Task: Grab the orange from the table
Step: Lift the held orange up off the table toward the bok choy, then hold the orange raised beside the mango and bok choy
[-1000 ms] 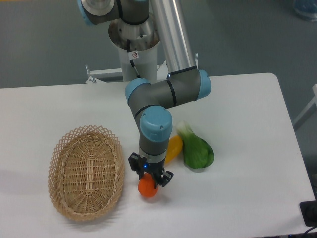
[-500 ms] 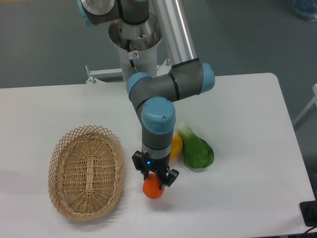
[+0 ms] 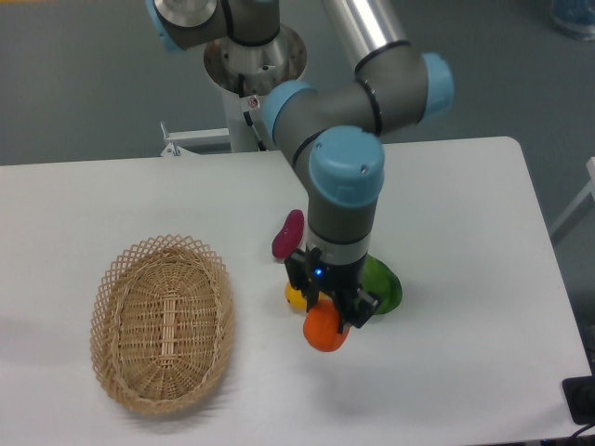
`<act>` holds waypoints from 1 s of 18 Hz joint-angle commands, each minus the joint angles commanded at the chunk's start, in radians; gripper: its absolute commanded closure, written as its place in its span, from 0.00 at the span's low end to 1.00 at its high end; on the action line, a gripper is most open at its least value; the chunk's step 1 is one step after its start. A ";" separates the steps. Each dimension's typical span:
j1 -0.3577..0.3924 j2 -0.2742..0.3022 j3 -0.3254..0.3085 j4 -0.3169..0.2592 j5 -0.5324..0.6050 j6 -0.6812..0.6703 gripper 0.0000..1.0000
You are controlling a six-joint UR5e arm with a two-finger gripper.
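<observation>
since a second ago: gripper (image 3: 331, 316) rises toward 3 o'clock
jaws: clenched on orange (image 3: 323, 330)
orange: seems clear of table (image 3: 465, 279); pick looks nearly done

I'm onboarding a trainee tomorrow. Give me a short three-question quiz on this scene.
1. True or false: the tool is shut on the orange.
2. What lies inside the wicker basket? A) the orange B) nothing visible C) the green vegetable
3. Which item beside the arm is magenta?

Key: 1. True. 2. B. 3. The elongated purple fruit on the table; the green vegetable sits right of the tool.
</observation>
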 joint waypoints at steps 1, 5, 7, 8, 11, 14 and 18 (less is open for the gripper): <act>0.008 0.009 0.000 0.000 0.000 0.014 0.44; 0.025 0.025 0.008 -0.014 -0.006 0.034 0.44; 0.034 0.046 0.011 -0.038 -0.005 0.062 0.44; 0.041 0.049 0.014 -0.040 -0.008 0.066 0.44; 0.046 0.051 0.014 -0.040 -0.009 0.068 0.44; 0.052 0.051 0.014 -0.040 -0.011 0.066 0.44; 0.058 0.052 0.011 -0.040 -0.029 0.066 0.44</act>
